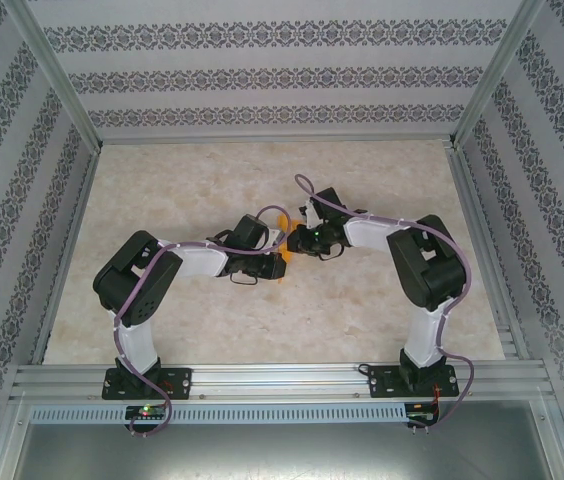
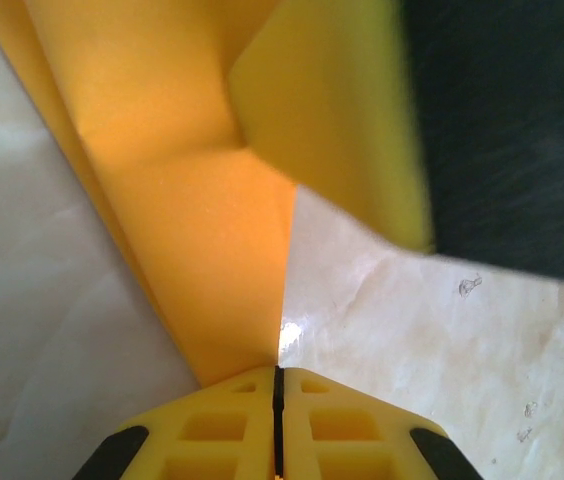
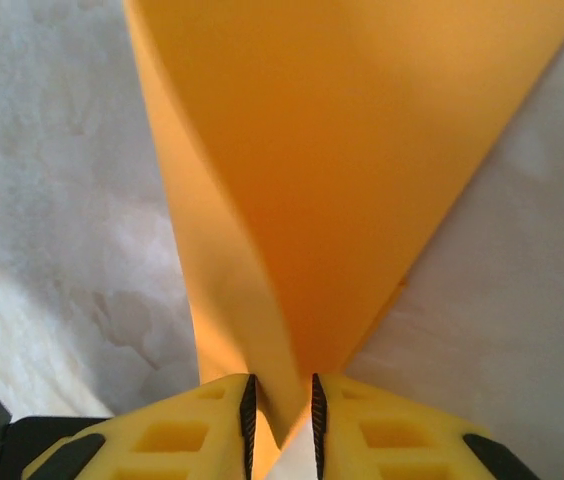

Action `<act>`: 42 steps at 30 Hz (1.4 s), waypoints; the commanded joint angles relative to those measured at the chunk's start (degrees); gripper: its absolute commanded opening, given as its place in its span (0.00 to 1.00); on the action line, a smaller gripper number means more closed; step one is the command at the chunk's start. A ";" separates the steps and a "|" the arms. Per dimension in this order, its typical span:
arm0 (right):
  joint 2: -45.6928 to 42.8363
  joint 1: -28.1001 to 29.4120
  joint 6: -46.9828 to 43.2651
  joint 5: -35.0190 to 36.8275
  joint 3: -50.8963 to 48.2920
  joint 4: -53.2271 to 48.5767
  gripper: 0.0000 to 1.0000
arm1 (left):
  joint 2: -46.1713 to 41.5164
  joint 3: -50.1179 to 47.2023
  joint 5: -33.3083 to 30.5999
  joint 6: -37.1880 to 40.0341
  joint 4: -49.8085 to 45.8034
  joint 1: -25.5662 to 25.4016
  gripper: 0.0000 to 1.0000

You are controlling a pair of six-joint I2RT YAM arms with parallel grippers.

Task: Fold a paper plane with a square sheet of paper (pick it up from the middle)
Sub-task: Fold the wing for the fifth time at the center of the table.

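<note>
Left jaws pinch creased orange paper (image 2: 192,250).

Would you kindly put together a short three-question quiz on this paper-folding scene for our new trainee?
1. True or false: the left end effector is shut on the orange paper.
2. In the top view, where is the paper being handled? A) at the far wall B) over the middle of the table C) beside the right arm's base.
3. Fill in: the paper's narrow end lies ___ the slightly parted jaws of the right end effector.
Key: 1 true; 2 B; 3 between.
</note>
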 commanded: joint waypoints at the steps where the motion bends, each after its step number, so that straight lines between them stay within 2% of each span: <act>1: -5.26 -1.65 -0.53 1.94 -1.16 -2.50 0.25 | 5.27 -3.50 -7.11 2.53 -3.70 0.29 0.10; 6: -11.30 -3.45 -0.78 1.14 -5.14 -3.56 0.24 | 5.37 -4.06 -6.82 2.32 -2.59 0.38 0.10; 9: -13.68 -4.18 3.61 -4.70 -9.49 2.80 0.17 | 5.59 -3.99 -6.33 2.23 -1.93 0.38 0.10; 12: -11.50 -3.13 10.75 -11.44 -11.75 13.92 0.11 | 5.80 -3.87 -5.08 1.97 -1.18 0.37 0.10; 19: -2.21 -0.86 16.07 -12.54 -8.67 22.61 0.05 | 4.78 -4.14 -4.72 2.43 -1.88 0.35 0.10; 26: 4.04 -0.95 14.70 -10.86 -5.36 21.32 0.04 | 4.40 -4.63 -3.27 1.68 -1.13 0.31 0.10; 37: 8.95 -0.01 6.29 -2.28 -1.03 7.58 0.03 | 1.41 -2.03 4.44 -2.36 1.54 0.96 0.13; 42: 10.00 -0.05 5.70 -2.55 -1.63 7.94 0.03 | -0.25 -0.18 6.83 -4.86 3.13 2.37 0.15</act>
